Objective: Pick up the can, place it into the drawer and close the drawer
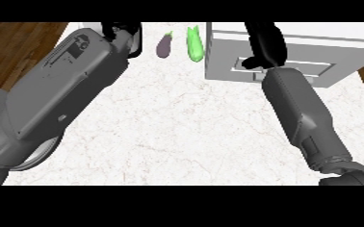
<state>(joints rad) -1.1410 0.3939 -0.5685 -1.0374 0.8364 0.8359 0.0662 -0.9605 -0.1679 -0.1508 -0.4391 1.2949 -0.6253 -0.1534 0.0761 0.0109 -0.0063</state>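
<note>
Head view, right hand lay against the white drawer front, its finger state could not be told, left hand likewise unclear, can hidden, eggplant beside a green vegetable on the marble desk.

White drawer, boxy, set square on the counter, directly beneath the fingers of the right hand. Flat top running out to the left and right of the fingers. Front face with a recessed rectangular panel, below the fingers toward the wrist, partly hidden by the hand. Cannot tell whether fully pushed in or slightly open.
</note>
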